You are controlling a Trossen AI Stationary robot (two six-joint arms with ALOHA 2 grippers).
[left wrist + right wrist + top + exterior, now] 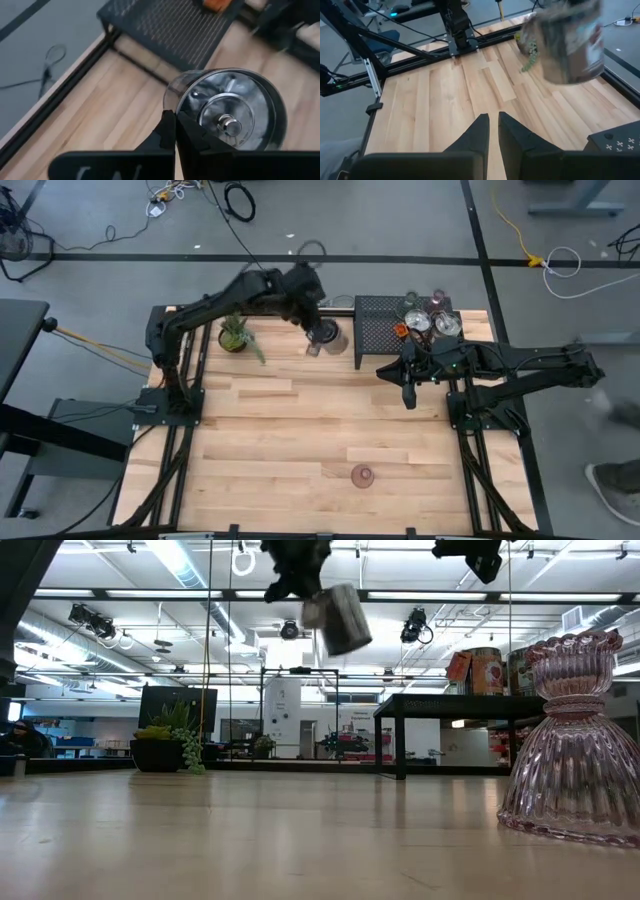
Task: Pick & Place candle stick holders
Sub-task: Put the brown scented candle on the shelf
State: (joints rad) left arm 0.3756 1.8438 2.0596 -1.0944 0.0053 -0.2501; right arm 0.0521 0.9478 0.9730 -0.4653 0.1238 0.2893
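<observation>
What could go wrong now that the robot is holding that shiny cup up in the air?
The left hand pinches only the rim of the silver holder, which hangs tilted above the table, so it might slip and fall. It is close to the black mesh tray and could knock its edge. The potted plant stands near the arm's path.

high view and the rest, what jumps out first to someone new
The left gripper holds a shiny silver candle holder in the air at the table's back edge, beside the black mesh tray. A pink ribbed glass holder stands alone at the front, looming large in the low view. The right gripper hangs empty.
</observation>
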